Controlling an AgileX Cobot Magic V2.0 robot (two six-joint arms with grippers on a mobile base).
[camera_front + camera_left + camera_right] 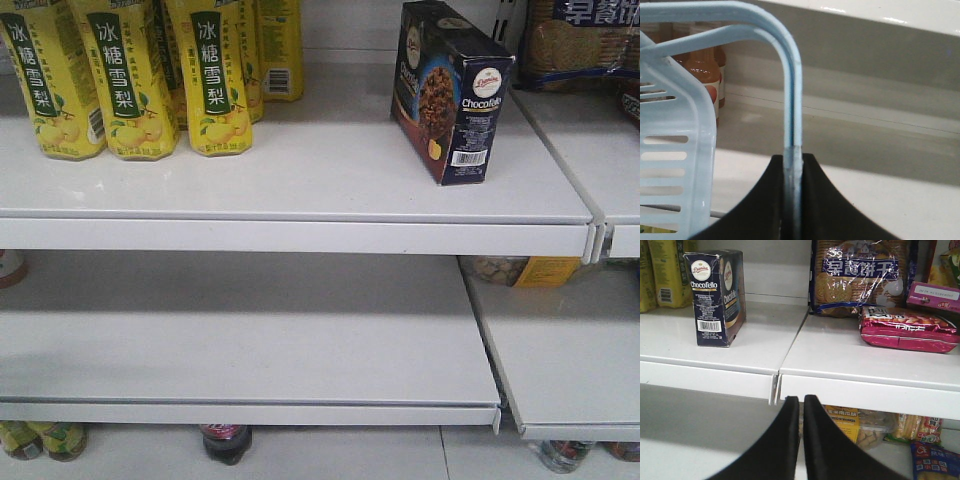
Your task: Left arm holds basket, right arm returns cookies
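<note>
The cookies [452, 92], a dark navy "Chocofello" carton, stand upright on the upper white shelf [300, 215] at its right end; the right wrist view shows the cookies [715, 297] at top left. My right gripper [801, 402] is shut and empty, below and right of the carton, in front of the shelf edge. My left gripper [793, 165] is shut on the hoop handle [792, 100] of the light blue basket [675, 160], whose slotted side hangs at the left. No arm appears in the front view.
Yellow pear-drink bottles [130, 80] fill the upper shelf's left. Biscuit packs [860, 275] and a pink snack bag [907, 327] lie on the neighbouring shelf. Brown bottles [705, 75] stand behind the basket. More snacks [875, 427] sit on the lower right shelf.
</note>
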